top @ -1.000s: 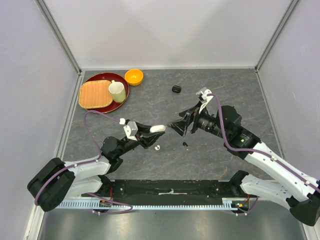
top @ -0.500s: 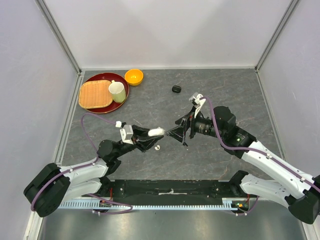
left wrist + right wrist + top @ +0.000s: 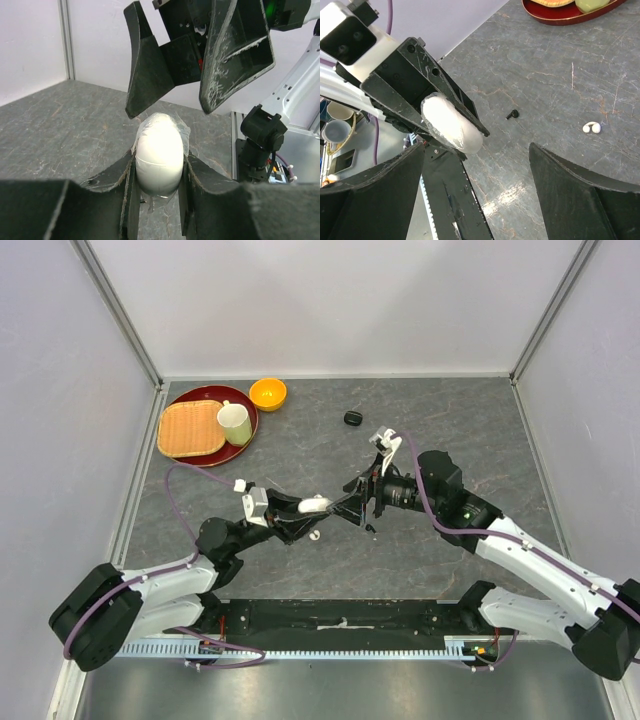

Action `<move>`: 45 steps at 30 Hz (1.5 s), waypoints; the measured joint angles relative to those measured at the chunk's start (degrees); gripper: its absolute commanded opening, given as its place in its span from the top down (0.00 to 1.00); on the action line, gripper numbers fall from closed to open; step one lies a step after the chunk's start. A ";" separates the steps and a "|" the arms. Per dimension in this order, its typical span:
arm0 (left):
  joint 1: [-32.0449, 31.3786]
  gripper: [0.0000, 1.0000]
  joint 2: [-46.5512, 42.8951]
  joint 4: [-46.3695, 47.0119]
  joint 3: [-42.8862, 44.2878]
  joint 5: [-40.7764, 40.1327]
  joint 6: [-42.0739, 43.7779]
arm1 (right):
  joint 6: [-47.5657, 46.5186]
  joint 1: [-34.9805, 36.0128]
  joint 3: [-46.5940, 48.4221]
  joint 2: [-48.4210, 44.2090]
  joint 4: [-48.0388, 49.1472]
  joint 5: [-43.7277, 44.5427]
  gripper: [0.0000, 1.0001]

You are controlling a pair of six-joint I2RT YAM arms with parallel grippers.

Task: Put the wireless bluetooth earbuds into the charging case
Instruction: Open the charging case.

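My left gripper (image 3: 157,172) is shut on a white pebble-shaped charging case (image 3: 159,152), held above the table with its free end pointing away; the case (image 3: 314,504) sits mid-table in the top view. My right gripper (image 3: 352,506) faces it, open, its two black fingers (image 3: 150,70) just above and beyond the case's tip. In the right wrist view the case (image 3: 452,125) lies between the spread jaws of my right gripper (image 3: 476,148). A white earbud (image 3: 592,128) and a black earbud (image 3: 512,114) lie on the table below. In the top view the white earbud (image 3: 315,534) is under the case.
A small black case (image 3: 352,418) lies farther back on the grey table. At the back left a red tray (image 3: 205,400) carries a woven mat (image 3: 190,428) and a pale cup (image 3: 235,423). An orange bowl (image 3: 267,393) stands beside it.
My right gripper has moved down a little, its fingers still close to the tip of the white case. The left gripper has kept its hold and shifted only slightly.
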 measured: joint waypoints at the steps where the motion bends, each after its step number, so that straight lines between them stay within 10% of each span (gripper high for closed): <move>1: 0.00 0.98 0.00 0.00 0.11 0.02 -0.07 | 0.02 0.07 -0.09 0.17 0.04 0.00 0.10; 45: 0.90 0.98 -0.98 -0.83 0.96 3.50 -1.49 | 3.41 1.14 1.68 5.60 3.58 1.49 0.13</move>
